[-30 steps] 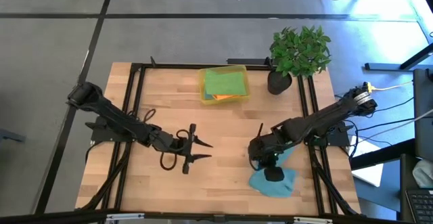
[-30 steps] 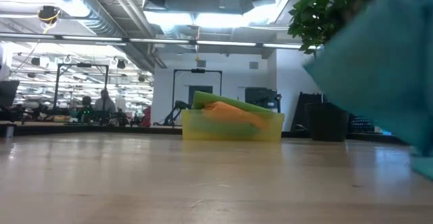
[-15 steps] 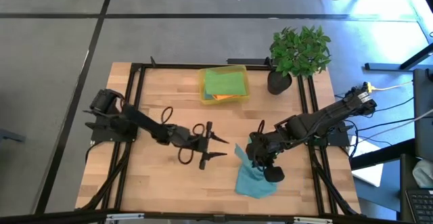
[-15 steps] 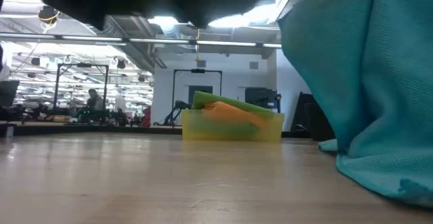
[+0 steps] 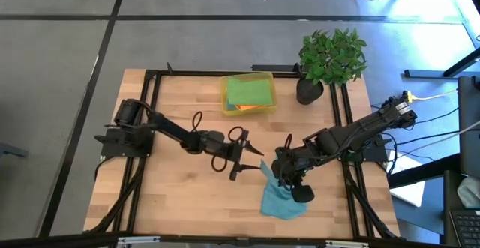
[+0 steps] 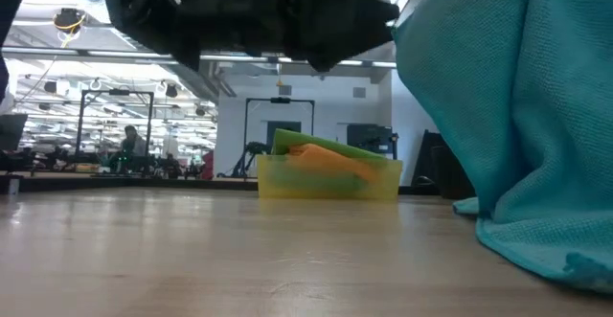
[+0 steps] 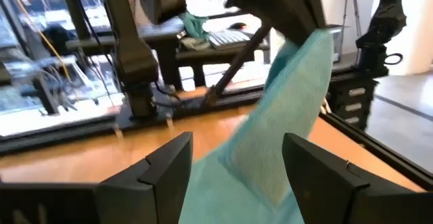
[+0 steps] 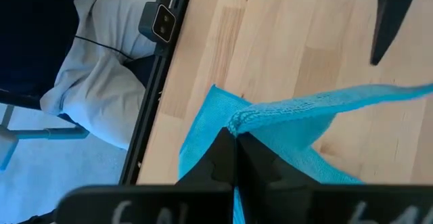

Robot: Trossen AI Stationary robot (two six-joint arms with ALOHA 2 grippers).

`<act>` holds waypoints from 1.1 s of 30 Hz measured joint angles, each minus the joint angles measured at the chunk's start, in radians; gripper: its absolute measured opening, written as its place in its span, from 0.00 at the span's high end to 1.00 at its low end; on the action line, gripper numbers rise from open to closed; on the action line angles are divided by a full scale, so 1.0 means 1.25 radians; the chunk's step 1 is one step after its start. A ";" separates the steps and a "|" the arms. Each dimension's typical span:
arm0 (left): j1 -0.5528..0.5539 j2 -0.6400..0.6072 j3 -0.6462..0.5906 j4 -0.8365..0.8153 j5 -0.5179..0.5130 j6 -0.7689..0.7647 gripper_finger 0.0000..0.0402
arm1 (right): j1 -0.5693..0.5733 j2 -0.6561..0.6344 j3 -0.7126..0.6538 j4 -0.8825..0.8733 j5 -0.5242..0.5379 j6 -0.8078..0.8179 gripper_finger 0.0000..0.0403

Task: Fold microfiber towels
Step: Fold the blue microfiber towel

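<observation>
A teal-blue towel point(image 5: 281, 195) hangs from my right gripper point(image 5: 283, 171) near the table's middle right, with its lower part heaped on the wood. It fills the right of the low view point(image 6: 517, 125). My left gripper point(image 5: 247, 162) is open just left of the towel's raised corner point(image 5: 263, 164). In the left wrist view its fingers point(image 7: 169, 173) stand on either side of the hanging cloth point(image 7: 284, 129); I cannot tell whether they touch it. A green towel point(image 5: 250, 91) lies on an orange one in the yellow bin point(image 5: 225, 98). My right gripper pinches the towel's hemmed edge point(image 8: 238, 119) between its two shut fingers, coming from above. One layer or several, I cannot tell. The cloth hangs below the fingers and its lower part point(image 5: 285, 207) rests on the table. One stretch of the edge point(image 8: 365, 94) runs out toward the left gripper.
The yellow bin also shows in the low view point(image 6: 329, 178) at the far middle. A potted plant point(image 5: 330, 57) stands at the far right. Bare wood lies at the near left point(image 5: 165, 203). A person in grey trousers point(image 8: 101, 68) sits beyond the table's edge.
My right gripper has carried the towel toward the table's left, drawing it up from a low heap so it hangs, then kept still. My left gripper, open, has gone toward the table's right until its fingers reach the towel's raised corner.
</observation>
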 joint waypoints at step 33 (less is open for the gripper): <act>0.021 0.016 0.014 -0.008 0.110 -0.036 0.62 | -0.001 0.000 0.000 0.037 0.020 -0.044 0.99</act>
